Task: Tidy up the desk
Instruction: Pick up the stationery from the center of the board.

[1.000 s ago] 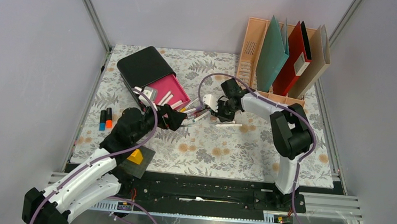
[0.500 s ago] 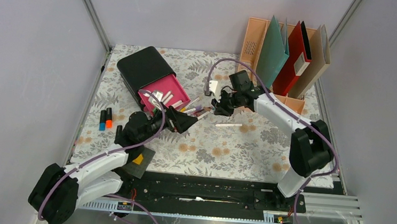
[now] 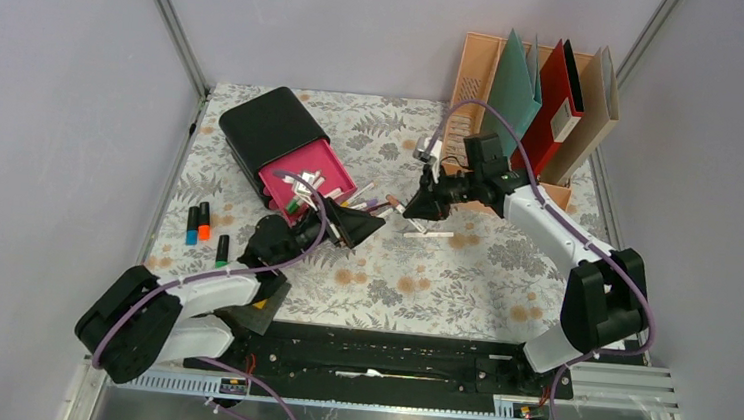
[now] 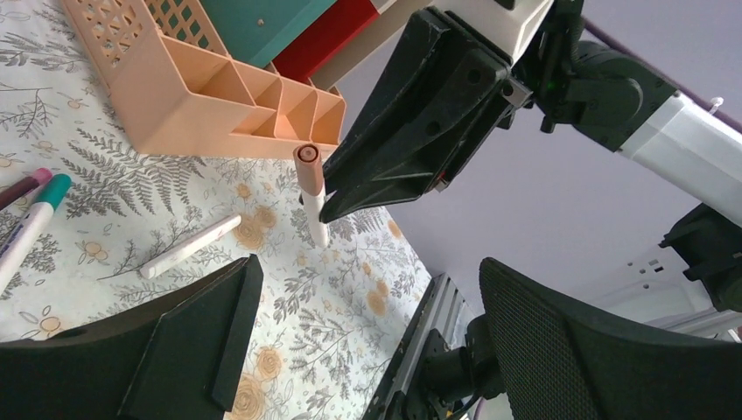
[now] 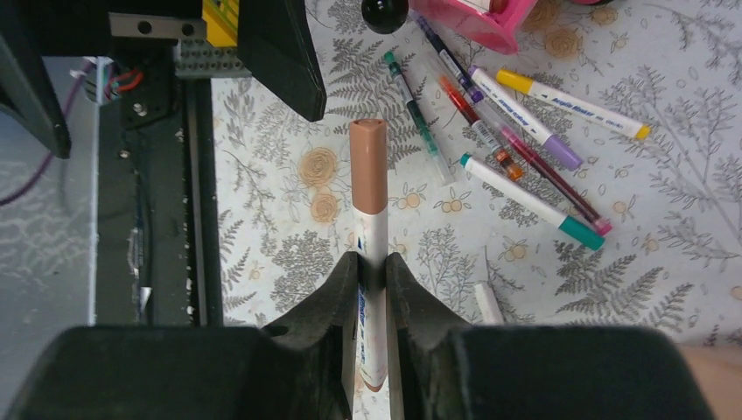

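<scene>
The desk (image 3: 463, 277) wears a pale cloth printed with ferns and flowers. Above its middle my right gripper (image 3: 416, 209) is shut on a white marker with a brown cap (image 5: 368, 175), which sticks out past the fingertips; the left wrist view shows that marker (image 4: 311, 192) hanging clear of the cloth. My left gripper (image 3: 362, 227) stands open and empty just left of it, over the cloth (image 4: 350, 289). Several coloured pens (image 3: 373, 207) lie between the grippers and the pink drawer (image 3: 308, 180). Another white marker (image 3: 429, 235) lies flat below the right gripper.
A black drawer box (image 3: 269, 127) sits at the back left with its pink drawer pulled out and holding pens. The peach file rack (image 3: 473, 88) with folders stands at the back right. Highlighters (image 3: 197, 222) lie near the left edge.
My right gripper has lifted with the brown-capped marker. The left gripper has reached further right, still open.
</scene>
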Controlling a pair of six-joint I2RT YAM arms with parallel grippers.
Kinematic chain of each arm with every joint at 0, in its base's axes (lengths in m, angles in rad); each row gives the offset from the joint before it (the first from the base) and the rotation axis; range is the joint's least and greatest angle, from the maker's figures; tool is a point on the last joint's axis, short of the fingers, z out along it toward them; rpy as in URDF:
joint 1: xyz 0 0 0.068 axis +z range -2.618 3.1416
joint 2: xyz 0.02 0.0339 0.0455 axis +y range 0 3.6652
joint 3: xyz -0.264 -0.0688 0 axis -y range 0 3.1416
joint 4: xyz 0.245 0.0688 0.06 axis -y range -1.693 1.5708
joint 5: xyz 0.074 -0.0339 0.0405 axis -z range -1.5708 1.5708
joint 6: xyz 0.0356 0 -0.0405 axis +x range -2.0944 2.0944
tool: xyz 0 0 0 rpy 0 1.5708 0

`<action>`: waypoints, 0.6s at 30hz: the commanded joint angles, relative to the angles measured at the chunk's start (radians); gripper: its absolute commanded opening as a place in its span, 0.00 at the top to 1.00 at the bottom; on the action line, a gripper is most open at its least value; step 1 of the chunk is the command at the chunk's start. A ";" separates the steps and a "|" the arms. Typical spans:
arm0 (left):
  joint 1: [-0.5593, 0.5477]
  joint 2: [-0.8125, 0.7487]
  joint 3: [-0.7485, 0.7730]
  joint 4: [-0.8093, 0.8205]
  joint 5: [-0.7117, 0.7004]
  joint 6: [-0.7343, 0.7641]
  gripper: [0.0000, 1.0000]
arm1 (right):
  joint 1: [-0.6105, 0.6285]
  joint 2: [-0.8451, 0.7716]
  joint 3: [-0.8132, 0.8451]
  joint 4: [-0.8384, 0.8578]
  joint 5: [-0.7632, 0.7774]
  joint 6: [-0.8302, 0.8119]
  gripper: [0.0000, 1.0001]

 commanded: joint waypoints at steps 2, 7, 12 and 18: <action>-0.038 0.072 0.042 0.187 -0.108 -0.031 0.01 | -0.056 -0.054 -0.055 0.148 -0.183 0.149 1.00; -0.066 0.159 0.087 0.233 -0.148 -0.045 0.01 | -0.076 -0.059 -0.084 0.225 -0.259 0.229 1.00; -0.087 0.247 0.136 0.272 -0.162 -0.048 0.01 | -0.077 -0.060 -0.104 0.281 -0.310 0.285 1.00; -0.099 0.314 0.177 0.312 -0.181 -0.050 0.04 | -0.077 -0.061 -0.121 0.318 -0.341 0.312 1.00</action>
